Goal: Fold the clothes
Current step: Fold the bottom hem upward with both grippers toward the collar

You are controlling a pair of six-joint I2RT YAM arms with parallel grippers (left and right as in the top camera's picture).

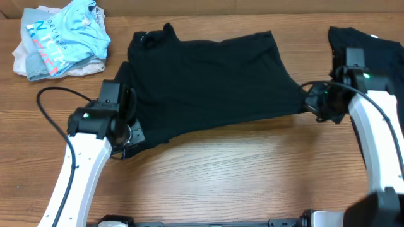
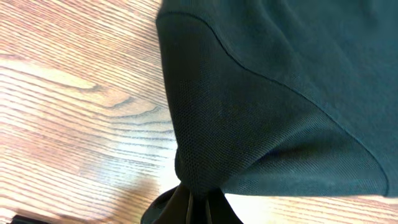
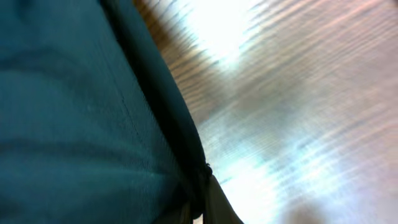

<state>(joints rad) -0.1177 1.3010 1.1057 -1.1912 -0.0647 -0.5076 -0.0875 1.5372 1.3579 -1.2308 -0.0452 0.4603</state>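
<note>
A black shirt (image 1: 208, 79) lies spread across the middle of the wooden table, its collar at the far left. My left gripper (image 1: 128, 135) is shut on the shirt's near left corner; in the left wrist view the cloth (image 2: 267, 93) bunches down into the shut fingers (image 2: 199, 208). My right gripper (image 1: 314, 106) is shut on the shirt's right edge; in the right wrist view the dark cloth (image 3: 81, 124) fills the left side and runs into the fingers (image 3: 202, 208).
A heap of clothes with a light blue printed shirt (image 1: 63, 38) on top sits at the far left corner. Another black garment (image 1: 366, 47) lies at the far right. Bare wood (image 1: 240, 176) lies in front of the shirt.
</note>
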